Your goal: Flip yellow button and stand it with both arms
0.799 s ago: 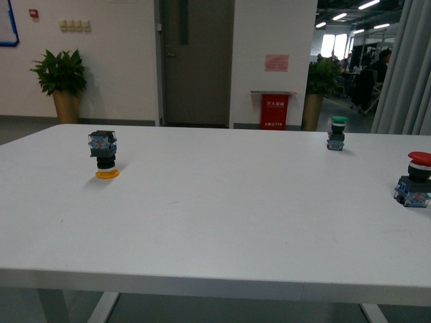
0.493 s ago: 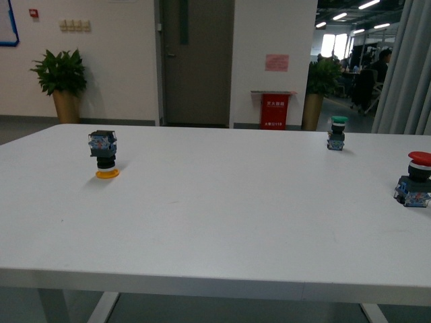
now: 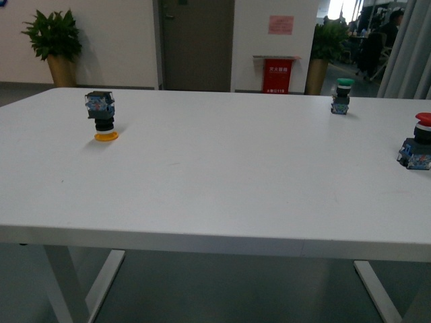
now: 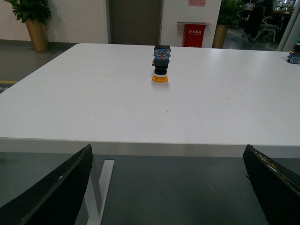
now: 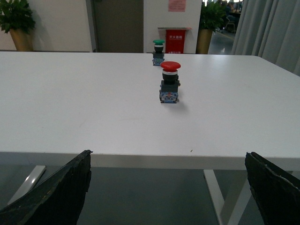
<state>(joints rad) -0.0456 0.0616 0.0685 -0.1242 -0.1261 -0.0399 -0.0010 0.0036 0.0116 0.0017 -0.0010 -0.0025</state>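
Note:
The yellow button (image 3: 102,116) stands upside down on its yellow cap at the far left of the white table (image 3: 222,182), blue-black base on top. It also shows in the left wrist view as the yellow button (image 4: 161,63), well beyond the table's near edge. My left gripper (image 4: 168,187) is open, below and in front of the table edge, nothing between its fingers. My right gripper (image 5: 168,187) is open too, likewise short of the table. Neither arm shows in the front view.
A green-capped switch (image 3: 342,95) stands upright at the far right of the table. A red-capped switch (image 3: 417,148) stands at the right edge, seen also as the red-capped switch (image 5: 169,82) ahead of my right gripper. White table legs (image 3: 101,282) lie below the near edge.
The front view has tilted downward, so the table's underside and legs now show. The three switches have not moved on the table.

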